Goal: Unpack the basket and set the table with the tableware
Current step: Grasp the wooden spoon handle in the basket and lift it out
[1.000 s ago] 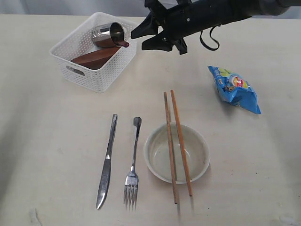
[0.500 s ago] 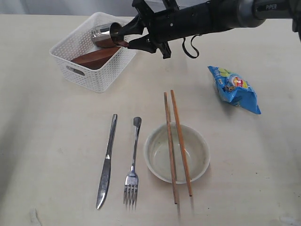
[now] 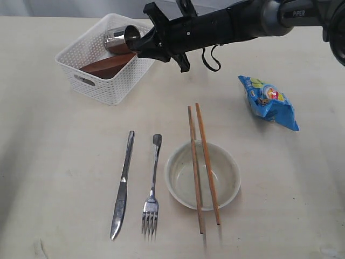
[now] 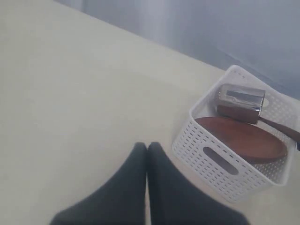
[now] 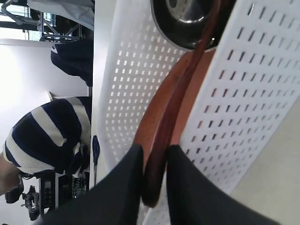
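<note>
right gripper [image 5: 152,178] fingers pinch the wooden spoon [image 5: 180,93] near its handle end; left gripper [image 4: 146,154] closed, empty. i'd worry lifting drags the steel cup [image 5: 187,14] lying against it, or jolts the basket [image 5: 262,93].

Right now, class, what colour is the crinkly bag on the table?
The bag is bright blue with small colourful print; the exterior view shows it best.

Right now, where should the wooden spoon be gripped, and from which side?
Grip the wooden spoon by its thin handle end: it overhangs the basket wall facing the snack bag, the rest lies by the steel cup. Come from that side, gripper straddling the handle.
</note>
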`<control>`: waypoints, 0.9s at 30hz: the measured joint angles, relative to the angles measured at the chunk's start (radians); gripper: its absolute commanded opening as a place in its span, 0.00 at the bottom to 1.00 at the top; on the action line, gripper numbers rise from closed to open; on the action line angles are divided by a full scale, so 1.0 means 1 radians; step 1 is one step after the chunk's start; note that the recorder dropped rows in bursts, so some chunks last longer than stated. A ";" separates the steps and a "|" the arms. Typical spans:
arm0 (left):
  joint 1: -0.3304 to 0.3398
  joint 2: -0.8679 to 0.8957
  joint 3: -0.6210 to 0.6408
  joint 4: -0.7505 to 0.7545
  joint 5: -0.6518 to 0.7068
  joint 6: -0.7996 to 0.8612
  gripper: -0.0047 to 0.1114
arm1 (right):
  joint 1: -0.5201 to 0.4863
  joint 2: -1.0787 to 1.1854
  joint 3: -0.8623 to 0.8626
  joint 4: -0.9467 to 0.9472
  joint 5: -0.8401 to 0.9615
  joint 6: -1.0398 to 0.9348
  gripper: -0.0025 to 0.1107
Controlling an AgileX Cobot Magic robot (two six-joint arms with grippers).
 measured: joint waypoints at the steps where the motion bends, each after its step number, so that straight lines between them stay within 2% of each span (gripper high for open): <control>1: 0.000 0.000 0.000 0.000 0.000 0.000 0.04 | 0.000 0.000 0.000 0.000 0.000 0.002 0.05; 15: 0.000 0.000 0.000 0.000 0.000 -0.004 0.04 | 0.000 0.000 0.000 -0.003 0.060 0.046 0.03; 27: 0.000 0.000 0.000 0.000 0.000 -0.004 0.04 | -0.020 -0.067 0.000 -0.173 0.051 0.129 0.03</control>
